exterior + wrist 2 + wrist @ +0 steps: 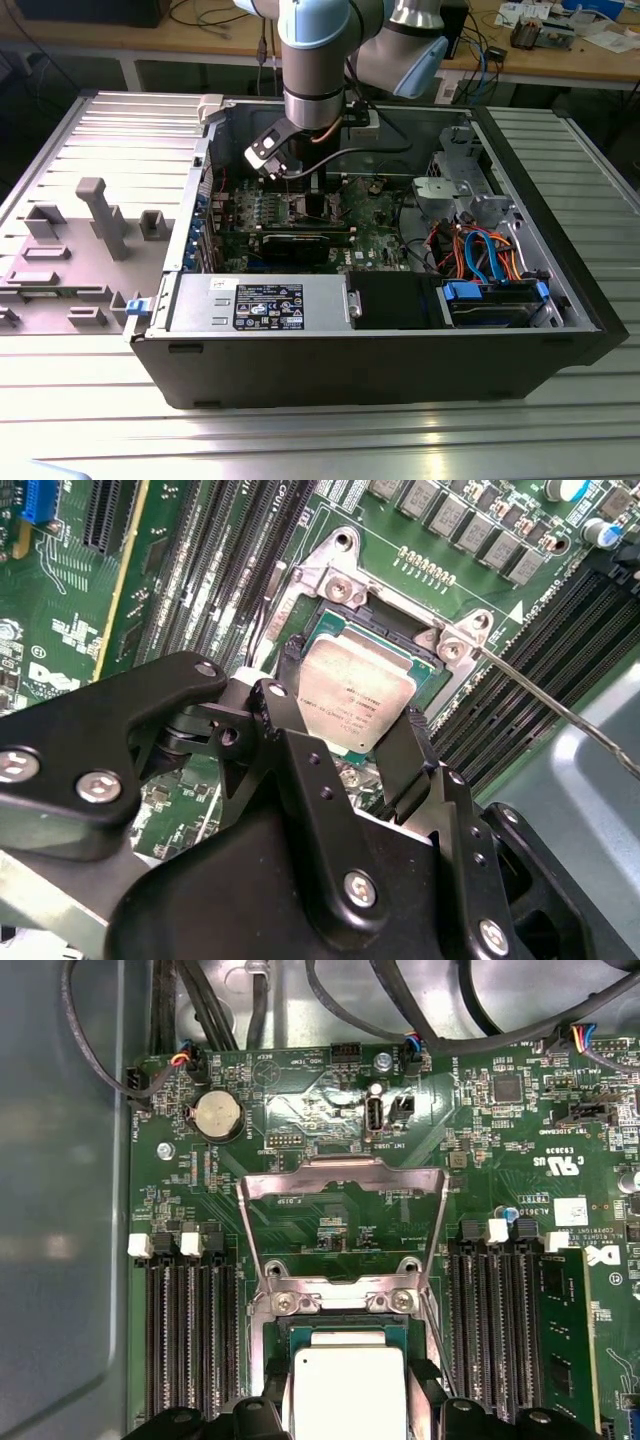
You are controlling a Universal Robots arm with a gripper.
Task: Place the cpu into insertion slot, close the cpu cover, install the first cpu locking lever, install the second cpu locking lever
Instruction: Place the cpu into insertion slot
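The cpu [352, 692], a square chip with a dull silver top, lies level in the insertion slot [392, 630], whose silvery rim shows around it on the green board. My gripper [355, 695] straddles it, one black finger [293, 652] against one edge and the other finger [413, 723] against the opposite edge, shut on the cpu. In the first wrist view the cpu [345, 1385] sits between the fingertips. The cpu cover [340, 1169], a thin metal frame, stands flipped open beyond the slot. A thin wire locking lever [560, 712] sticks out free beside the socket. In the exterior view my gripper [314, 195] reaches down inside the computer case.
Long black memory slots [190, 1330] flank the socket on both sides. In the open case [400, 370] a power supply box [255, 300] lies along the near wall, with a drive cage and coloured cables [480, 250] at the exterior view's right. A grey fixture [100, 215] stands on the table outside.
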